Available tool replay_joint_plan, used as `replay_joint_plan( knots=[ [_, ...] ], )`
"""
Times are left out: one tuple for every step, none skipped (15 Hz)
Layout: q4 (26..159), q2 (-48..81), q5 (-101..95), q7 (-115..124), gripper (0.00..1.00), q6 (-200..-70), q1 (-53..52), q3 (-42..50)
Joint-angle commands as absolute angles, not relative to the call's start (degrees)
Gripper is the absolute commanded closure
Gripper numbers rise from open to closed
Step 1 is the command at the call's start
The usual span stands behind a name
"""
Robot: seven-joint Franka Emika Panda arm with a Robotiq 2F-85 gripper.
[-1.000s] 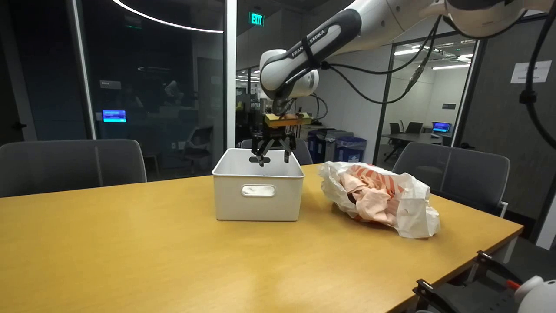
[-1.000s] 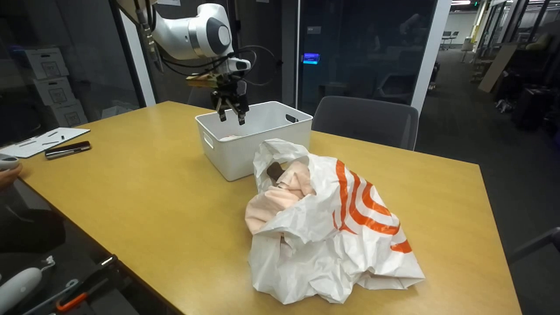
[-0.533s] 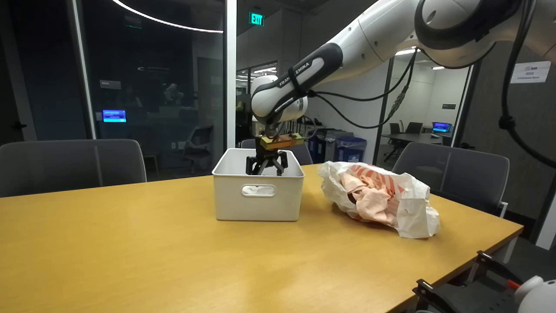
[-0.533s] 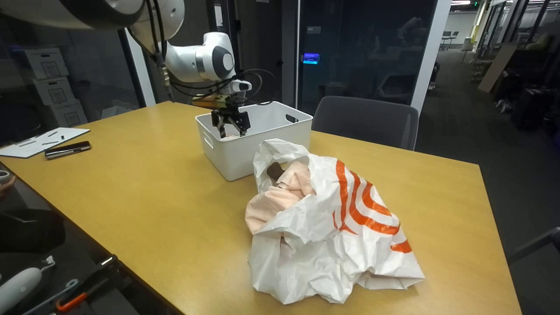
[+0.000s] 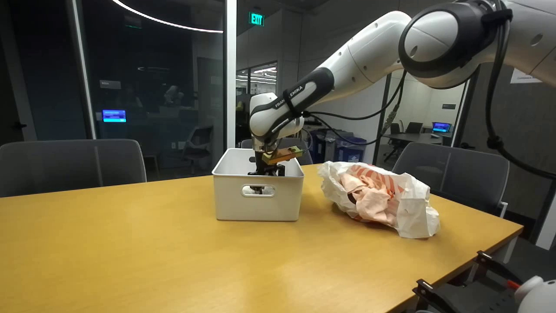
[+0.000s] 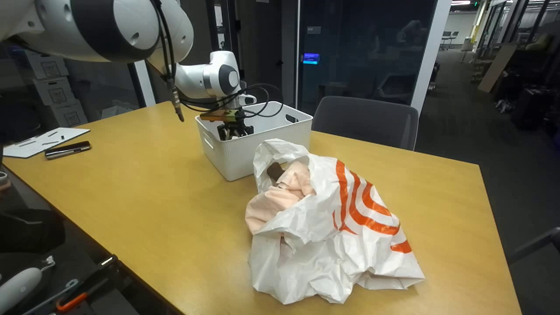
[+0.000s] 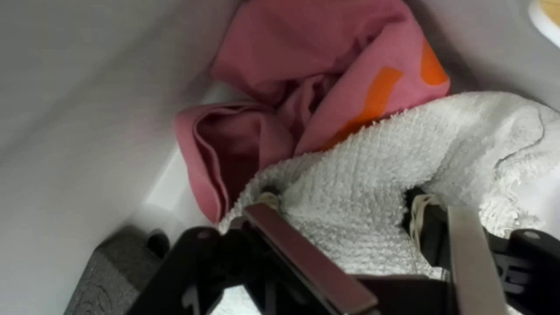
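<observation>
My gripper reaches down inside a white plastic bin, its fingers standing apart. In the wrist view both fingertips press into a white terry towel, which lies across the gap between them and is not clamped. Against the towel rests a crumpled pink cloth with orange marks, on the bin's floor by the wall. In an exterior view the gripper is partly hidden by the bin's rim, and its tips are out of sight there. Part of a finger shows through the bin's handle slot in an exterior view.
Beside the bin a white plastic bag with orange stripes lies on its side. Peach cloth and something dark brown show in its mouth. A black case lies near the table's edge. Chairs surround the table.
From above the bin's rim the gripper has come down into the bin, the arm lowering with it. Bin and bag have stayed where they were.
</observation>
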State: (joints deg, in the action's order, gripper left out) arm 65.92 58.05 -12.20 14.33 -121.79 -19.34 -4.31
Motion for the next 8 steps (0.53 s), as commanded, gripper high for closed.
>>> replay_joint_plan(
  knots=[
    [61.5,60.2,-11.1,12.3,0.58,-121.0,-20.0,-3.5],
    [61.3,60.2,-11.1,12.4,0.66,-121.0,-20.0,-3.4],
    [61.5,59.8,-10.8,12.9,0.75,-120.6,-20.1,-3.5],
    [61.6,59.5,-11.0,12.9,0.82,-120.7,-20.2,-3.4],
    [62.2,58.5,-11.2,13.4,0.91,-120.6,-20.6,-3.3],
    [63.0,57.5,-12.4,14.2,0.95,-120.8,-20.1,-4.2],
    [63.9,56.2,-12.9,14.7,0.98,-121.2,-20.5,-3.9],
    [64.2,55.4,-13.1,15.4,0.94,-121.5,-20.7,-3.7]
  ],
)
